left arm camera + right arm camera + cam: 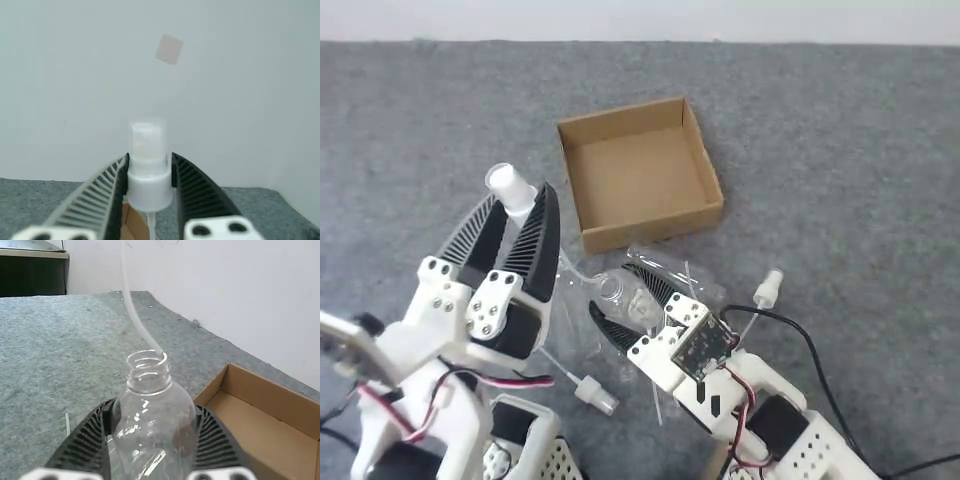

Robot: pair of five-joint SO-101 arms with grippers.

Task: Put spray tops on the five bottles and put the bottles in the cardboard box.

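the left end effector (149, 160) is pinching a white spray top (148, 187) by its collar, one ribbed finger on each side. the nozzle cap stands up past the fingertips. the thin dip tube (150, 225) drops back between the fingers and is cut off at the frame edge there.

the right end effector (152, 410) is pressed against the shoulders of a clear bottle (152, 435), whose open threaded neck sits just beyond the fingertips. the bottle's lower body is cut off in the right wrist view. that view shows the dip tube curving down to meet the rim of the bottle's mouth. whether its tip goes inside is hard to tell, and its upper end runs out of frame.

the high view shows what neither wrist view does: clear plastic (665, 268) bottles lie under and around the right end effector. the bottle between its fingers is hard to separate from them.

a second spray top (768, 288) lies on the grey table (840, 150) near the right end effector, on the side away from the left arm. a third spray top (595, 392) lies behind both end effectors, between the two arms.

the cardboard box (640, 175) sits open ahead of both sets of fingertips, closer to the right end effector. in the left wrist view the fingers hide all but a sliver of it.
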